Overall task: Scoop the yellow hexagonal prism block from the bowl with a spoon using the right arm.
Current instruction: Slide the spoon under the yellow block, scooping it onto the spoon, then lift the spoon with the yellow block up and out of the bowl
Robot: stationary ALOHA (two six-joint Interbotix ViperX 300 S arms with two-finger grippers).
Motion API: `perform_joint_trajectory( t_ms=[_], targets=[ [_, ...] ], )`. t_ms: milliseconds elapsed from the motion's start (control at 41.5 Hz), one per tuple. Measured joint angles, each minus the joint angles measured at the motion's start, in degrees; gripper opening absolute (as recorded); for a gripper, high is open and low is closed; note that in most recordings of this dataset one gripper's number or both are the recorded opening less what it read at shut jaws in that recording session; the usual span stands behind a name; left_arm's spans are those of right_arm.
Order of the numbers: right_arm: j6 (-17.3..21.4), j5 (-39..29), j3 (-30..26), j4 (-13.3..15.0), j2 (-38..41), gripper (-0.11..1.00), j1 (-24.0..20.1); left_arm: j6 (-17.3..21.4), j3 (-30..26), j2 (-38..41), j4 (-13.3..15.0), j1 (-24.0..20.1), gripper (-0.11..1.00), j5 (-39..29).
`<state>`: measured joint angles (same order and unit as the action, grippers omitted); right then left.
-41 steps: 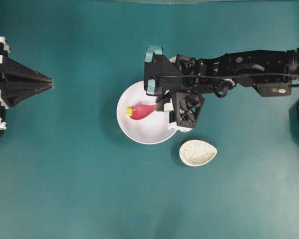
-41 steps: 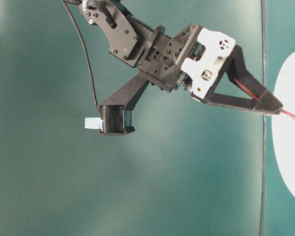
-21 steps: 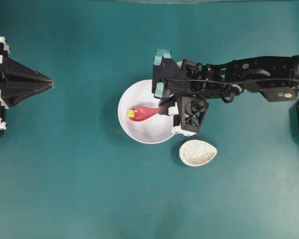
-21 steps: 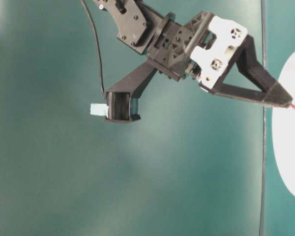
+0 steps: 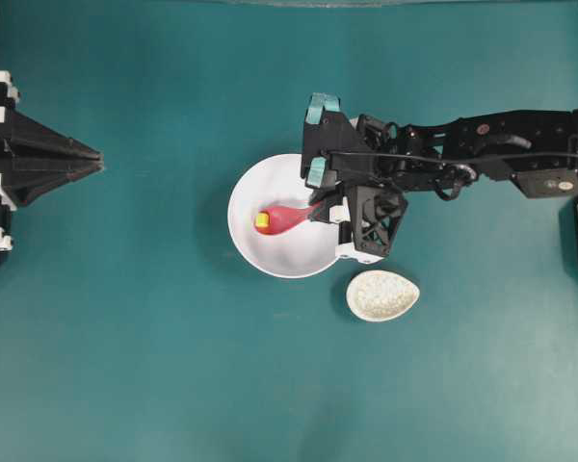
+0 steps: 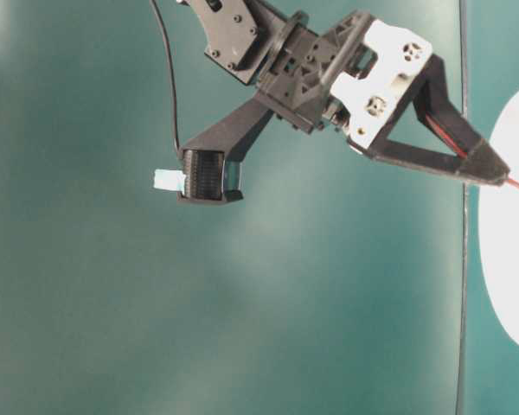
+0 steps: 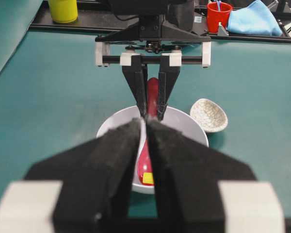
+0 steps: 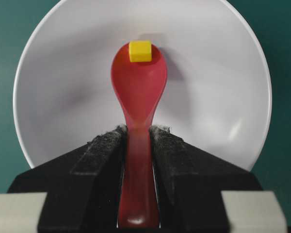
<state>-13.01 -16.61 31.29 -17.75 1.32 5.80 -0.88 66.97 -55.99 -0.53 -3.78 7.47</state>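
**Yellow block rides at the tip of the spoon over the white bowl**

While the right gripper (image 8: 138, 145) clamps the spoon (image 8: 137, 92) by its handle, both fingers pressed against the pink-red shaft, the scoop reaches out over the bowl (image 5: 260, 250). Sitting at the far tip of the scoop is the yellow hexagonal prism block (image 8: 139, 51), inside the scoop's rim; apart from spoon and block the bowl holds nothing visible. Just beside the bowl, on the teal table (image 5: 154, 366), lies a small speckled spoon rest (image 5: 382, 295), with nothing in it. At the table's left edge the left gripper (image 5: 94, 159) has its jaws drawn together on nothing, well apart from the bowl.
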Motion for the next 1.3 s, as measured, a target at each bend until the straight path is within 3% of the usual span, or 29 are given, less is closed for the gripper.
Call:
perform_joint_trajectory(
  t_ms=[699, 1302],
  targets=[
    [0.00, 0.62, 0.09, 0.09, -1.05, 0.26, 0.00, 0.00, 0.00, -0.09, 0.00, 0.00, 0.14, 0.09],
    [-0.62, 8.61, 3.34, 0.26, -5.62, 0.26, 0.00, 0.00, 0.00, 0.00, -0.09, 0.00, 0.14, 0.00]
  ],
)
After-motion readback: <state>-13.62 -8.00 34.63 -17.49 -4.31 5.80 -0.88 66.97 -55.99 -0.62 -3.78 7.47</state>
